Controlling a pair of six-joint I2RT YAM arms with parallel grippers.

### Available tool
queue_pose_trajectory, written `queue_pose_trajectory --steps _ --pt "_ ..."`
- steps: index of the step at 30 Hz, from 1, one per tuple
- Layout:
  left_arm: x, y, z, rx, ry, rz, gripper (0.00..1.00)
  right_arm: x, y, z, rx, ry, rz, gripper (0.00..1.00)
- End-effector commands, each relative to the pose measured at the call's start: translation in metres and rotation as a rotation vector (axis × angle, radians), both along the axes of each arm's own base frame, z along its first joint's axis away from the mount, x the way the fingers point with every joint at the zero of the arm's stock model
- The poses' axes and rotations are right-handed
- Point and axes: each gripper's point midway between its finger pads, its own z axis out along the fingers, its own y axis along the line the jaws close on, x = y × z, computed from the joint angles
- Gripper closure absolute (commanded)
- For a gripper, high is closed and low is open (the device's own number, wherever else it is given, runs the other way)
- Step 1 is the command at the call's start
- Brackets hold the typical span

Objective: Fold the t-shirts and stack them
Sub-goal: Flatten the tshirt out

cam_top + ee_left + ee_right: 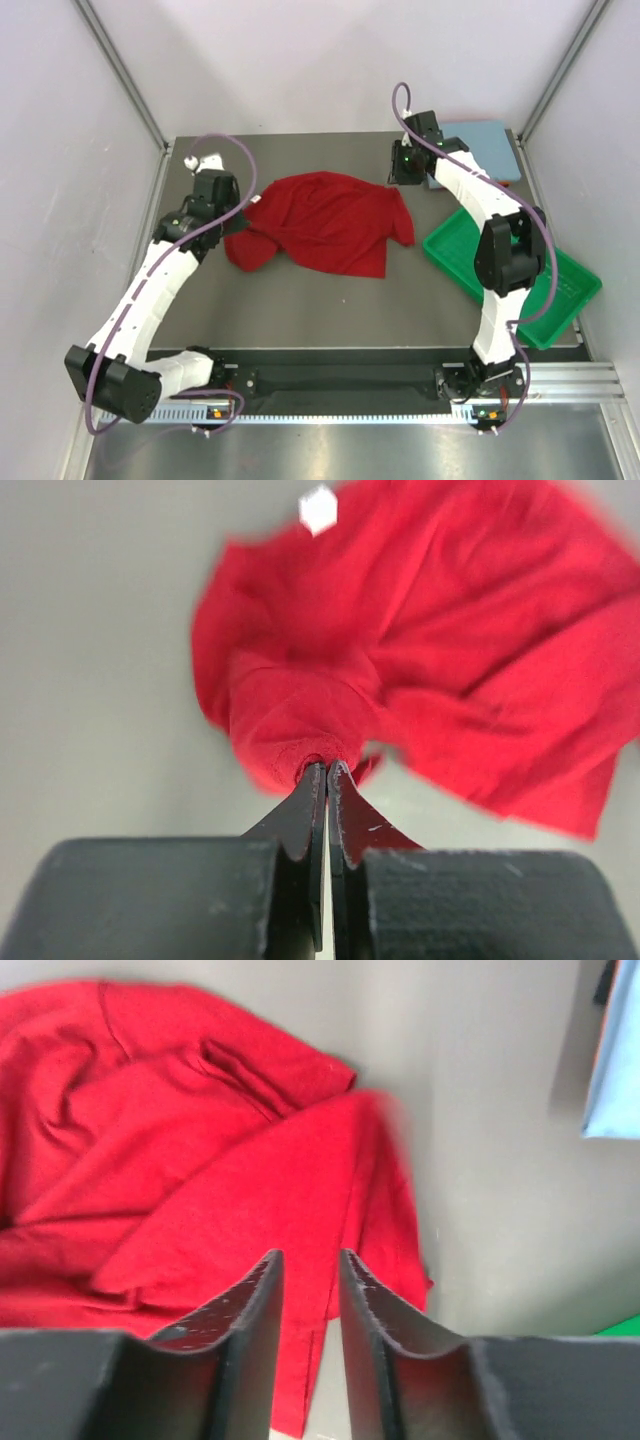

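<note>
- Top external view: red shirt (325, 220) lies crumpled in the middle of the table (300, 300), one side bunched up, nowhere near folded.
- Left gripper (327, 770) is clamped tight on a wad of the red shirt's left edge. Its wrist view shows cloth pinched right at the tips.
- Right gripper (310, 1255) hovers over the shirt's right side, fingers parted with nothing between them.
- Blue shirt (480, 145) sits flat at the far right corner. It looks folded already, so that one's probably done.
- Green tray (520, 270) sits at the right edge.
- Left to do, by the look of it: spread the red one flat, fold it, stack it with the blue.
</note>
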Motion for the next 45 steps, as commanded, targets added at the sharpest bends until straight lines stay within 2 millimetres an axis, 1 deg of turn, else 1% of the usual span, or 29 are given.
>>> queue_pose_trajectory --steps 1,2,3,4,5,6,7,8,9,10,11,12,13,14,16,17,18,19,21,24,25,27,28,29,32,34,36,41,45 --pt "0.0 -0.018 -0.025 -0.087 0.034 -0.047 1.0 0.0 0.004 0.031 0.039 -0.041 0.004 0.63" --pt "-0.002 -0.019 -0.029 -0.097 0.043 -0.045 1.0 -0.005 -0.001 0.036 0.04 -0.045 -0.024 0.6" --pt "-0.004 -0.019 -0.039 -0.097 0.061 -0.042 1.0 -0.01 -0.002 0.036 0.048 -0.034 -0.044 0.59" --pt "-0.005 -0.018 -0.042 -0.097 0.07 -0.039 1.0 -0.022 -0.004 0.022 0.069 0.017 -0.084 0.58" --pt "-0.005 -0.018 -0.046 -0.094 0.079 -0.037 1.0 -0.032 0.0 0.032 0.109 0.009 -0.087 0.58" --pt "-0.005 -0.017 -0.047 -0.091 0.079 -0.034 1.0 -0.049 -0.002 0.013 0.114 0.067 -0.101 0.58" --pt "-0.005 -0.016 -0.048 -0.087 0.081 -0.03 1.0 -0.058 0.0 0.01 0.153 0.094 -0.145 0.59" --pt "-0.005 -0.016 -0.048 -0.085 0.079 -0.028 1.0 -0.069 0.001 0.017 0.18 0.087 -0.163 0.6" --pt "-0.005 -0.016 -0.047 -0.09 0.073 -0.031 1.0 -0.089 -0.001 -0.005 0.175 0.148 -0.193 0.6" --pt "-0.005 -0.017 -0.047 -0.092 0.071 -0.035 1.0 -0.098 0.001 -0.009 0.212 0.175 -0.243 0.6" --pt "-0.006 -0.019 -0.047 -0.1 0.074 -0.044 1.0 -0.119 0.001 -0.021 0.213 0.217 -0.267 0.59" --pt "-0.007 -0.02 -0.048 -0.107 0.074 -0.049 1.0 -0.129 0.003 -0.027 0.244 0.252 -0.322 0.59" --pt "-0.006 -0.022 -0.045 -0.117 0.062 -0.057 1.0 -0.137 0.012 -0.03 0.262 0.262 -0.311 0.6" --pt "-0.008 -0.025 -0.046 -0.128 0.061 -0.072 1.0 -0.153 0.015 -0.039 0.276 0.291 -0.31 0.6" --pt "-0.008 -0.028 -0.043 -0.142 0.04 -0.091 1.0 -0.164 0.028 -0.043 0.3 0.287 -0.35 0.6" --pt "-0.009 -0.027 -0.045 -0.142 0.041 -0.087 1.0 -0.168 0.032 -0.042 0.313 0.278 -0.361 0.6" --pt "-0.009 -0.027 -0.044 -0.142 0.036 -0.088 1.0 -0.175 0.033 -0.05 0.325 0.302 -0.415 0.6" --pt "-0.01 -0.027 -0.043 -0.142 0.033 -0.09 1.0 -0.179 0.034 -0.056 0.293 0.302 -0.445 0.6" --pt "-0.01 -0.027 -0.043 -0.139 0.034 -0.094 1.0 -0.183 0.034 -0.063 0.28 0.329 -0.516 0.6" --pt "-0.013 -0.025 -0.041 -0.134 0.029 -0.099 1.0 -0.189 0.031 -0.083 0.243 0.396 -0.593 0.62" --pt "-0.013 -0.025 -0.041 -0.129 0.027 -0.102 1.0 -0.191 0.03 -0.093 0.22 0.419 -0.61 0.62" --pt "-0.013 -0.025 -0.041 -0.128 0.025 -0.103 1.0 -0.191 0.031 -0.1 0.218 0.438 -0.636 0.64" --pt "-0.014 -0.025 -0.04 -0.131 0.023 -0.105 1.0 -0.193 0.029 -0.109 0.197 0.455 -0.653 0.64" --pt "-0.014 -0.025 -0.039 -0.13 0.023 -0.104 1.0 -0.194 0.028 -0.113 0.188 0.463 -0.668 0.64" --pt "-0.014 -0.026 -0.039 -0.137 0.02 -0.111 1.0 -0.194 0.026 -0.121 0.181 0.469 -0.699 0.64" --pt "-0.014 -0.027 -0.038 -0.142 0.016 -0.113 1.0 -0.193 0.028 -0.126 0.186 0.471 -0.705 0.64" --pt "-0.013 -0.026 -0.038 -0.138 0.012 -0.105 1.0 -0.192 0.025 -0.128 0.181 0.466 -0.73 0.65" --pt "-0.011 -0.026 -0.036 -0.138 0.002 -0.104 1.0 -0.198 0.018 -0.141 0.141 0.478 -0.768 0.65" --pt "-0.01 -0.026 -0.039 -0.138 0.01 -0.104 1.0 -0.204 0.017 -0.151 0.132 0.499 -0.774 0.66"
